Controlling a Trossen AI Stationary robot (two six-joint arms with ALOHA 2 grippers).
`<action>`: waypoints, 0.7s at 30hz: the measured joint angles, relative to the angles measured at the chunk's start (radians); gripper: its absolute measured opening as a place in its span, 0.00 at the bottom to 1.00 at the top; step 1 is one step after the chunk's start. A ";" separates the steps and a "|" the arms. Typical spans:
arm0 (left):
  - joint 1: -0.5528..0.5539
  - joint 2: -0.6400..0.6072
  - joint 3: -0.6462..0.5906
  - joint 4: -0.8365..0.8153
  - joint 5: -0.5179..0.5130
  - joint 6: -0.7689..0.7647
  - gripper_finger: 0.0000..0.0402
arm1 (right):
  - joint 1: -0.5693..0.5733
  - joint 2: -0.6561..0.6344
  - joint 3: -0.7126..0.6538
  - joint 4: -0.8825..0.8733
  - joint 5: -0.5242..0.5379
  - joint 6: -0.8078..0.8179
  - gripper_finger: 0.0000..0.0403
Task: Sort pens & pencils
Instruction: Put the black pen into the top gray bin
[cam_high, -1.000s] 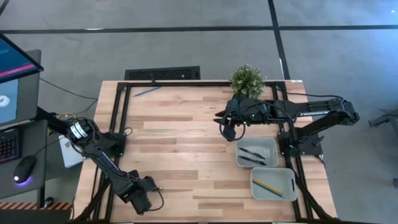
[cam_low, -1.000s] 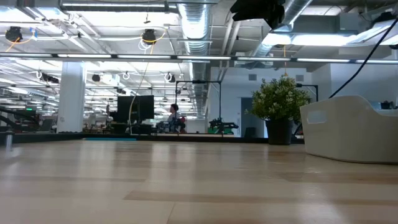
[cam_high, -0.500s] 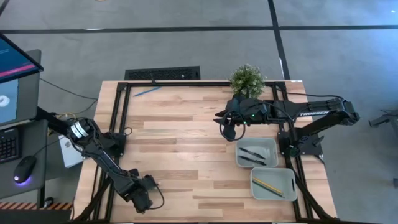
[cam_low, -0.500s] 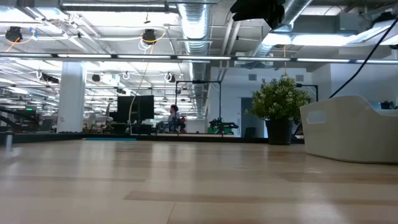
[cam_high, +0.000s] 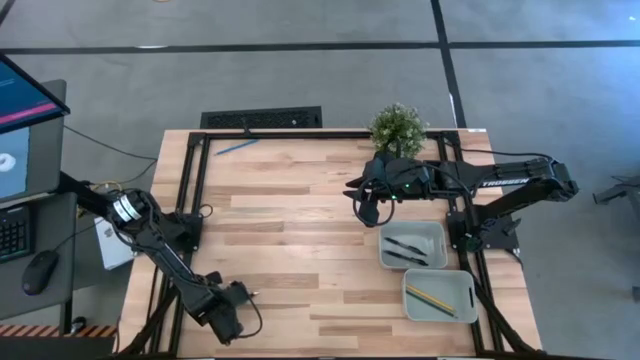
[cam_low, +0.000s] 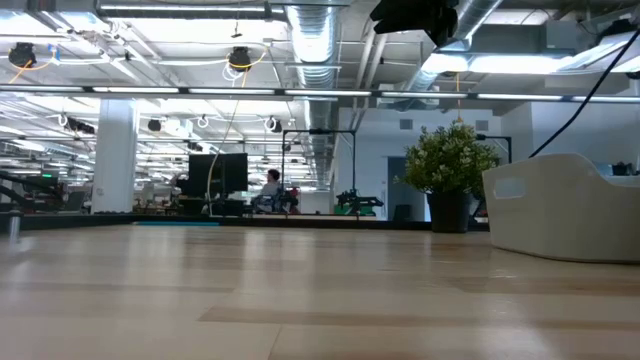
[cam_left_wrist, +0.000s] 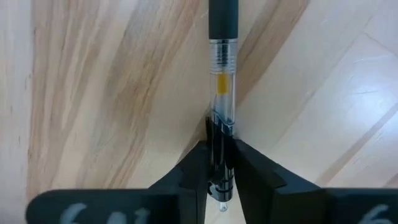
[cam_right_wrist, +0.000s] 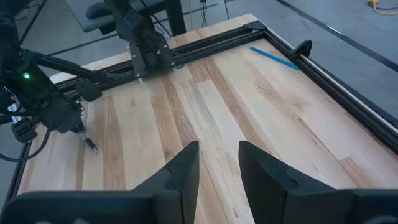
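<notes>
A pen (cam_left_wrist: 221, 81) with a clear barrel and a black grip is at the table's near left corner, with my left gripper (cam_left_wrist: 221, 149) (cam_high: 243, 298) shut on it. The right wrist view shows this pen (cam_right_wrist: 91, 146) sticking out of that gripper (cam_right_wrist: 78, 127). A blue pencil (cam_high: 237, 146) lies flat at the far left. Black pens (cam_high: 405, 250) lie in the farther grey bin (cam_high: 432, 232). A yellow pencil (cam_high: 432, 297) lies in the nearer bin (cam_high: 462, 282). My right gripper (cam_high: 362, 210) (cam_right_wrist: 219, 149) hovers open and empty just beyond the bins. My left gripper pinches the pen's clear barrel at its rear end (cam_left_wrist: 221, 134) between its two fingers. The pen lies across the fingers and reaches out sideways from them, close over the wood. Whether it rests on the table, I cannot tell.
A small potted plant (cam_high: 398, 128) stands at the far edge beside the right arm. A black frame rail (cam_high: 190, 190) runs round the tabletop. Bare wood (cam_high: 290, 220) lies between the two arms. A monitor, keyboard and mouse sit off the table's left side.
My left gripper has shut on the pen at the near left corner, without moving from its place. The right arm has kept still.
</notes>
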 joint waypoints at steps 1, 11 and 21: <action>0.001 -0.002 0.002 0.000 -0.011 -0.007 0.14 | 0.000 0.000 0.000 0.001 0.000 0.000 0.33; 0.068 -0.149 0.012 -0.006 -0.283 -0.016 0.13 | 0.000 0.000 0.000 0.036 0.000 0.070 0.33; 0.260 -0.381 0.012 -0.003 -0.532 0.147 0.13 | 0.001 0.000 0.000 0.189 -0.150 0.140 0.34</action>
